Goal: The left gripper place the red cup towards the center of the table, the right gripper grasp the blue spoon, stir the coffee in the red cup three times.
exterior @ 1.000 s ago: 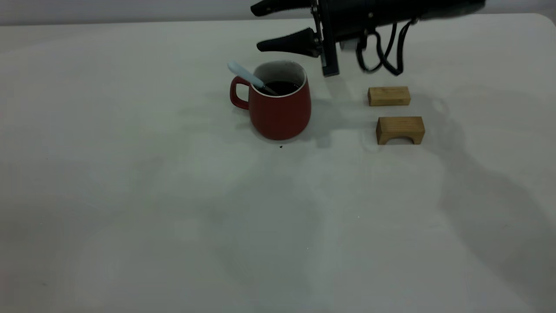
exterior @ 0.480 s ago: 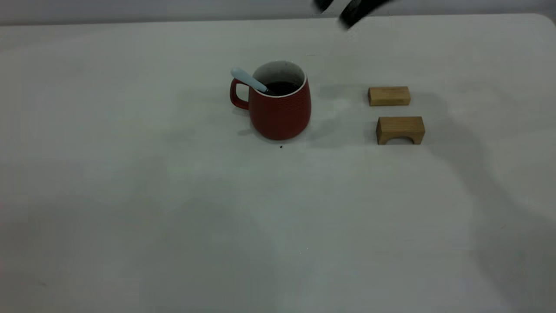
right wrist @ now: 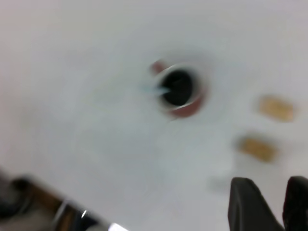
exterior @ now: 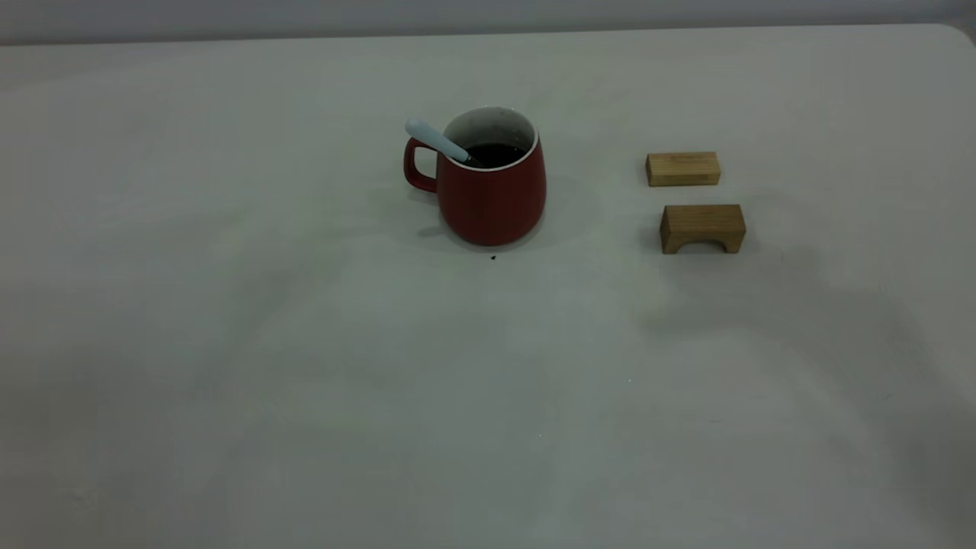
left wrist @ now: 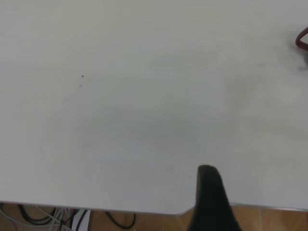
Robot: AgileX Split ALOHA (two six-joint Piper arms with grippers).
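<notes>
The red cup (exterior: 492,194) stands upright near the middle of the table (exterior: 305,366), its loop handle on the left. Dark coffee (exterior: 496,154) shows inside it. The blue spoon (exterior: 436,139) leans on the rim above the handle, its bowl down in the coffee, with nothing holding it. Neither arm shows in the exterior view. My right gripper (right wrist: 272,185) hangs high above the table, mostly closed and empty, and looks down on the cup (right wrist: 180,91). My left gripper (left wrist: 209,192) sits over the table's edge, far from the cup (left wrist: 302,39), which barely shows.
Two tan wooden blocks lie right of the cup: a flat one (exterior: 682,168) and an arched one (exterior: 702,228) nearer the camera. A tiny dark speck (exterior: 493,257) sits just in front of the cup. Cables (left wrist: 43,219) lie on the floor beyond the table's edge.
The right arm, which hovered open behind the cup a second ago, has lifted out of the exterior view. The spoon stays in the cup, its handle slightly shifted.
</notes>
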